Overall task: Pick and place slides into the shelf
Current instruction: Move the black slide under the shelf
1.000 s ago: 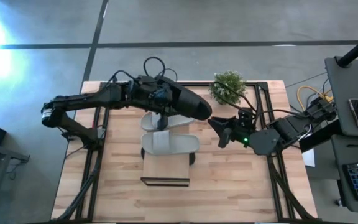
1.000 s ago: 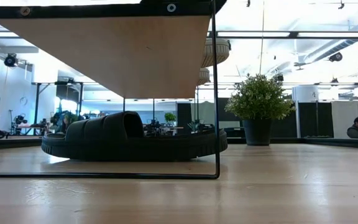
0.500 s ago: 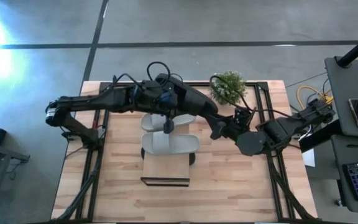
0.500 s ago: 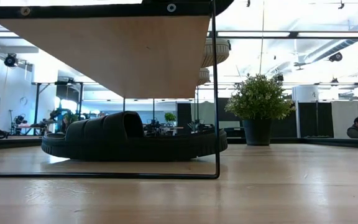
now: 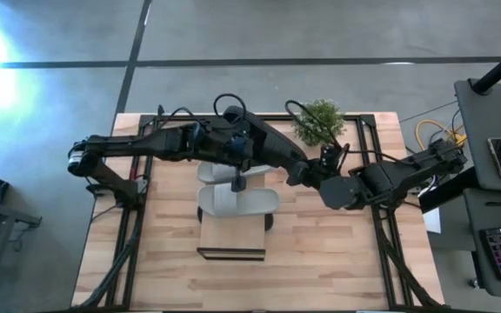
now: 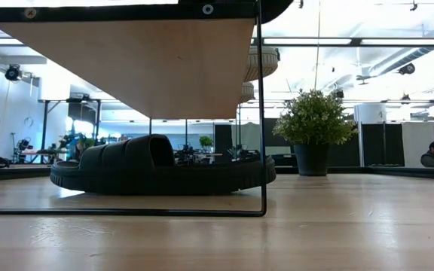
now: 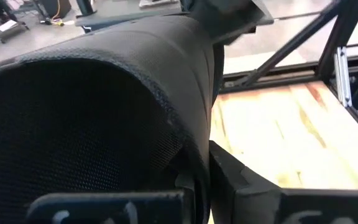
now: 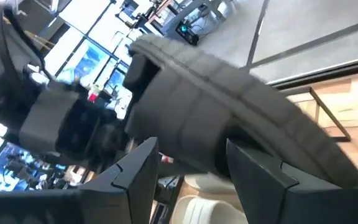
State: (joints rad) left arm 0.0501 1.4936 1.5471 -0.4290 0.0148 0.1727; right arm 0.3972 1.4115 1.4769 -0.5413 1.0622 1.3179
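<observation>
My left gripper (image 5: 238, 162) is shut on a black slide (image 5: 272, 149) and carries it in the air over the far end of the shelf (image 5: 231, 240). That slide fills the left wrist view (image 7: 104, 93). My right gripper (image 5: 301, 174) is open at the slide's right end (image 8: 229, 118), one finger on each side; I cannot tell whether they touch. Two light grey slides (image 5: 226, 170) (image 5: 238, 202) lie flat on the shelf's plank. The second black slide (image 6: 157, 169) rests sole-down on the table under the plank (image 6: 126, 68). My left gripper holds the black slide near its left end (image 7: 191, 155), lifted clear of the shelf and table and lying roughly level, its length running left to right. The slide's own body hides the place of contact, so the part and kind of hold do not show.
A potted plant (image 5: 320, 120) stands at the table's far edge, just beyond my right gripper, and shows in the low view (image 6: 315, 128). Dark frame rails run along the table's left and right sides. Bare wood lies near the table's near edge and right of the shelf.
My left arm has carried the black slide toward the table's right and a little toward the near edge. My right gripper has moved left toward the slide and now has its open fingers around the slide's right end. The grey slides and the lower black slide have stayed put.
</observation>
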